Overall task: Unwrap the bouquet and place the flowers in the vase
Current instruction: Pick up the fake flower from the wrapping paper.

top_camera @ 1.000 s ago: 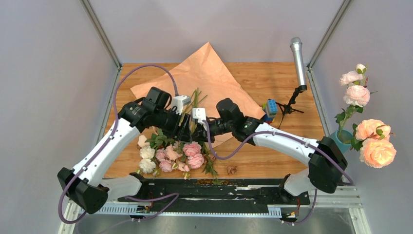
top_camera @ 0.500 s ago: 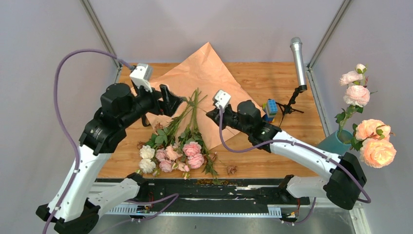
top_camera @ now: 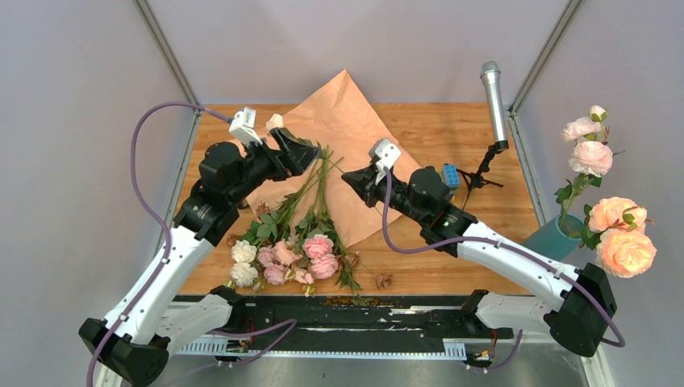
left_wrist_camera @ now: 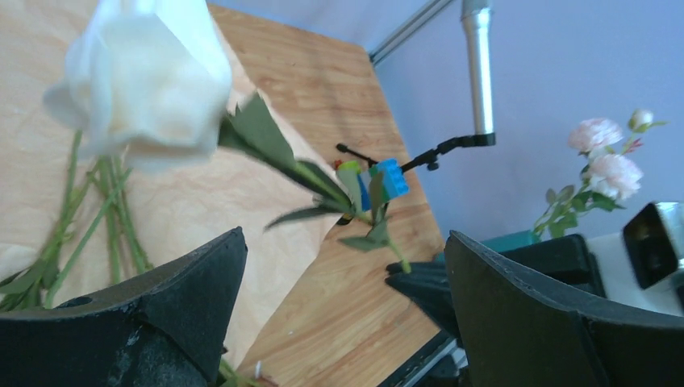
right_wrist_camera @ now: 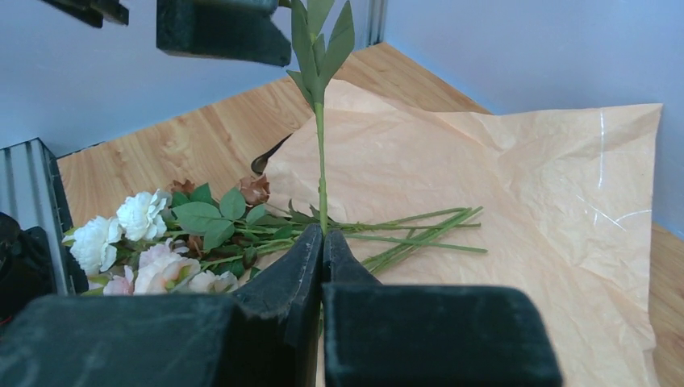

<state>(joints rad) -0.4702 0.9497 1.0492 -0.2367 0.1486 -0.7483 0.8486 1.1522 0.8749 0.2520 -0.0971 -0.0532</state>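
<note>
While the loose flowers are lying low in the frame's centre and the vase is waiting at the right edge, the right gripper is pinching one white rose by its stem end. By my judgement it should be turning the cut end downward before travelling there. The rose's long axis is running diagonally, bloom pointing upper left, passing through the left gripper, which is gaping wide and holding nothing.

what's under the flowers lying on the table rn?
The flowers' upper stems lie on the opened kraft paper; the blooms and leaves rest mostly on the bare wooden table. Anything beneath the paper is hidden.
</note>
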